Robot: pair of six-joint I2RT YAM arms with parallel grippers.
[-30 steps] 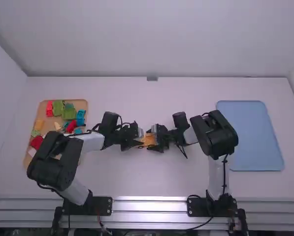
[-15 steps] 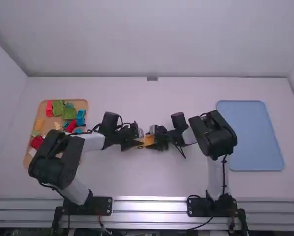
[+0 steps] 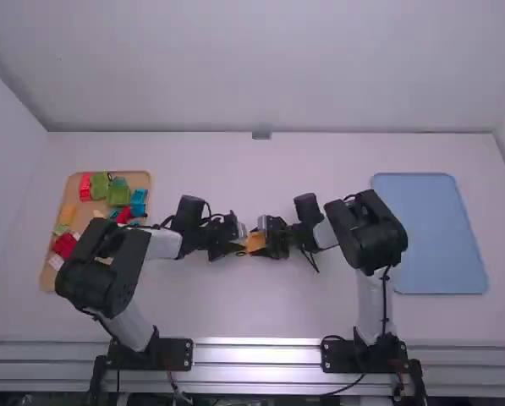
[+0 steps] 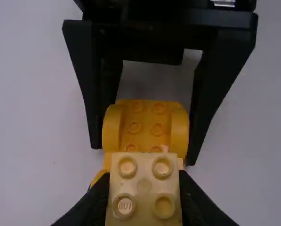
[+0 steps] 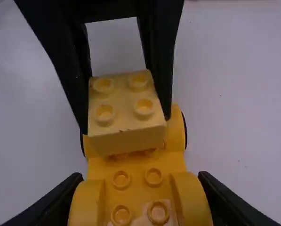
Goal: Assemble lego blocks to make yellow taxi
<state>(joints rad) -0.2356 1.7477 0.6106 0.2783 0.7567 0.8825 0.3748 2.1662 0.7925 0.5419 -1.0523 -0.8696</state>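
1. Taxi is looking part-built: yellow car base (image 5: 137, 165) with rounded fenders is sitting mid-surface (image 3: 260, 304), between the two grippers.
2. Left gripper (image 5: 125, 117) is holding the pale yellow 2x2 block (image 4: 144, 186) over the far part of the base; can't tell if studs are locking fully.
3. Right gripper (image 4: 144, 153) is clamping the base by its fenders, probably bracing it.
4. Likely left: pressing the block home, letting go, maybe adding parts on the bare studs nearer the right gripper.
5. Wooden tray (image 3: 83, 216) is lying at left, carrying red (image 3: 85, 185), green (image 3: 118, 195) and blue blocks (image 3: 139, 197), plus others. Blue tray (image 3: 430, 245) is lying at right.
6. Left arm is overhanging part of the wooden tray; right gripper's fingers are flanking the fenders, possibly crowding side access.
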